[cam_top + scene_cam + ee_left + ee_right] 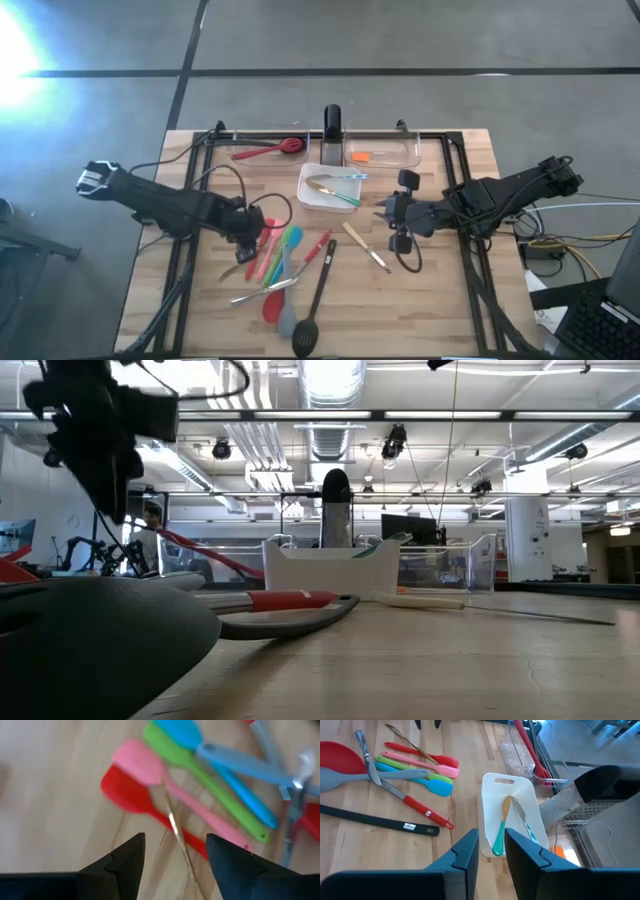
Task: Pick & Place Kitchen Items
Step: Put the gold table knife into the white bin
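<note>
My left jaws (175, 857) hang released over the pink spatula (142, 765) in the utensil pile left of counter centre, straddling a thin gold handle (180, 842) to grasp it, while my right jaws (491, 847), parted and empty, wait beside the white dish (487, 810).

Open-plan lab or workshop: exposed ceiling ducts (330, 400), strip lights, monitors (405, 528) on benches, concrete floor (400, 35) around wooden table (430, 300).
</note>
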